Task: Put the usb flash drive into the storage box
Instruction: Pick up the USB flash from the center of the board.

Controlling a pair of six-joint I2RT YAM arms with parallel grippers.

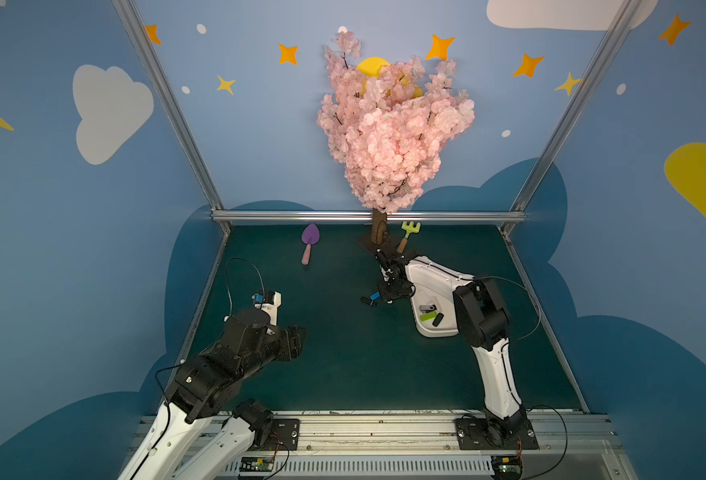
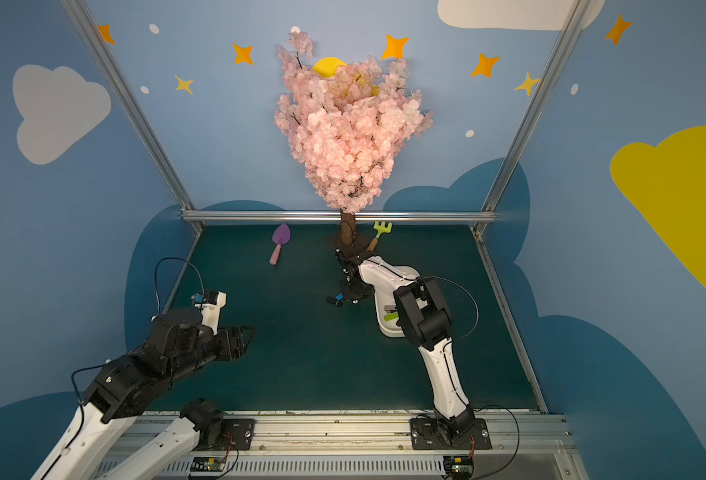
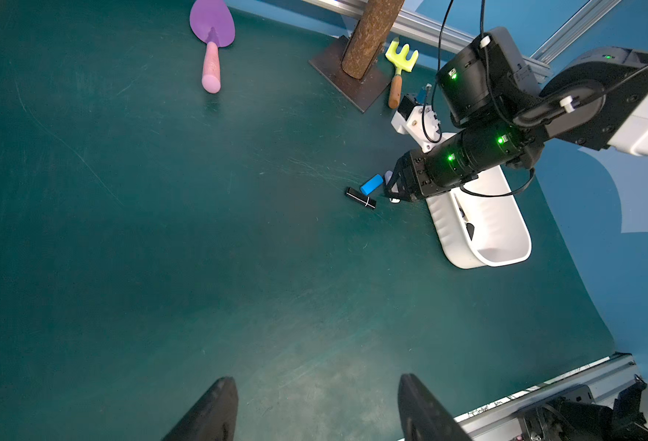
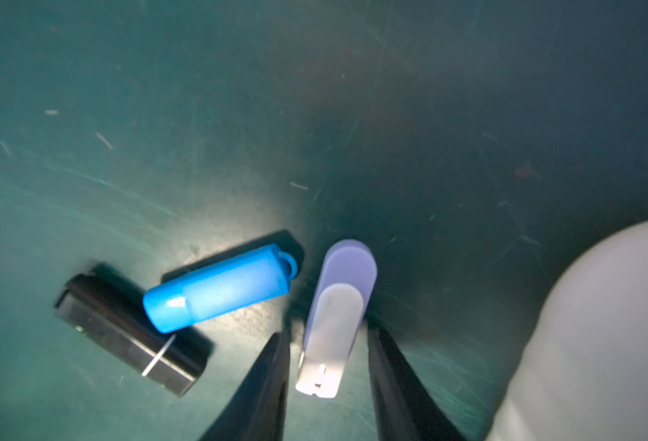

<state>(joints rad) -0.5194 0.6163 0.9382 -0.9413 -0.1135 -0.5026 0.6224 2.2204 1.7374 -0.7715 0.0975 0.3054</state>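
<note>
The right gripper (image 4: 327, 334) is hanging low over the green mat (image 4: 315, 114) with its jaws partly spread. It is straddling a lavender-and-white usb flash drive (image 4: 337, 305) that is lying flat between its fingers (image 4: 273, 366). A sliver of mat is showing between the drive and one finger, so nothing is being pinched. Whether the other finger is touching the drive cannot be told.

Just off one flank of the gripper a blue capped flash drive (image 4: 219, 294) is lying, its loop end nearly meeting the lavender drive. A black flash drive (image 4: 124, 328) is lying just beyond it, farther from the gripper. Close on the gripper's opposite flank the white storage box (image 4: 601, 324) is sitting, its rounded wall just beside the fingers.

In a top view the box is holding a green flash drive (image 1: 427, 316) and dark flash drives (image 1: 438, 319), behind the gripper and partly under its arm.

The left gripper (image 3: 315, 380) is hovering well apart from all of this, its jaws spread wide and mat showing between them.
</note>
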